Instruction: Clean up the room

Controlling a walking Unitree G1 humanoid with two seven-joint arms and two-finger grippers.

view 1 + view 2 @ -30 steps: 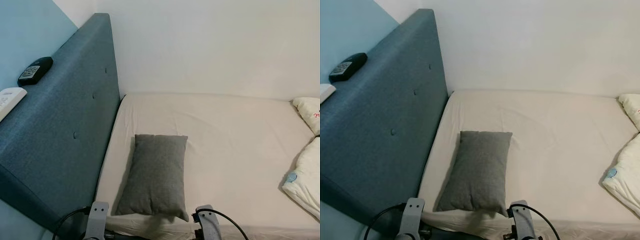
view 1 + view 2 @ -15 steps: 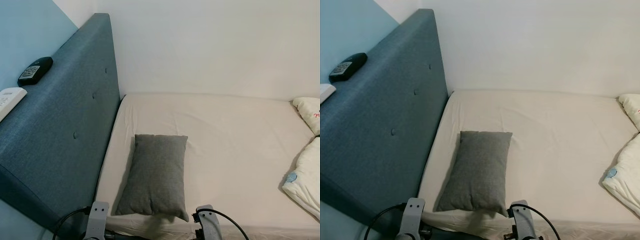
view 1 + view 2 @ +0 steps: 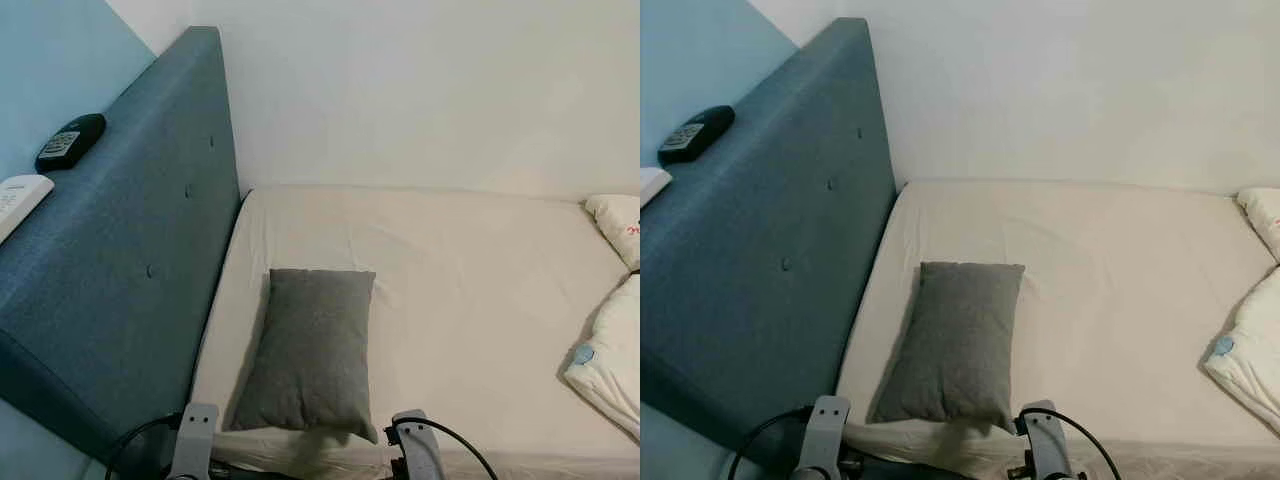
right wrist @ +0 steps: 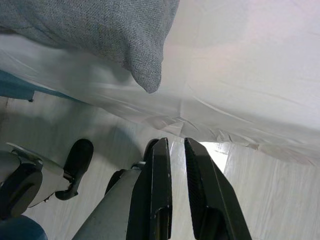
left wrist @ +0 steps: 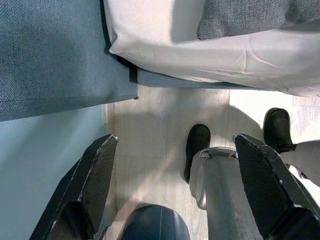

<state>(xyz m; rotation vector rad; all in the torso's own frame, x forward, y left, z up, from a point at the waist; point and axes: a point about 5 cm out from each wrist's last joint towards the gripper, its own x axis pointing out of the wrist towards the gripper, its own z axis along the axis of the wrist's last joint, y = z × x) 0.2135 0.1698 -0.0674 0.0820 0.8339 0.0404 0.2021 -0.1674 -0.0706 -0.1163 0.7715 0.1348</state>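
- White wall and a blue padded headboard [image 3: 130, 250] are framing the bed [image 3: 470, 300], whose cream sheet is lying mostly flat.
- A grey pillow [image 3: 310, 350] is lying lengthwise near the headboard, its near corner overhanging the mattress edge; it probably belongs squared up at the head.
- A bunched white duvet [image 3: 610, 360] is sitting at the far right, likely awaiting spreading.
- A black remote [image 3: 70, 140] and a white remote [image 3: 20, 195] are resting on the headboard top.
- The left gripper [image 5: 175, 185] is hanging low over the floor, fingers spread wide, holding nothing.
- The right gripper [image 4: 177, 185] is hanging below the pillow corner, fingers nearly closed, empty.
- Nothing is blocking the pillow.
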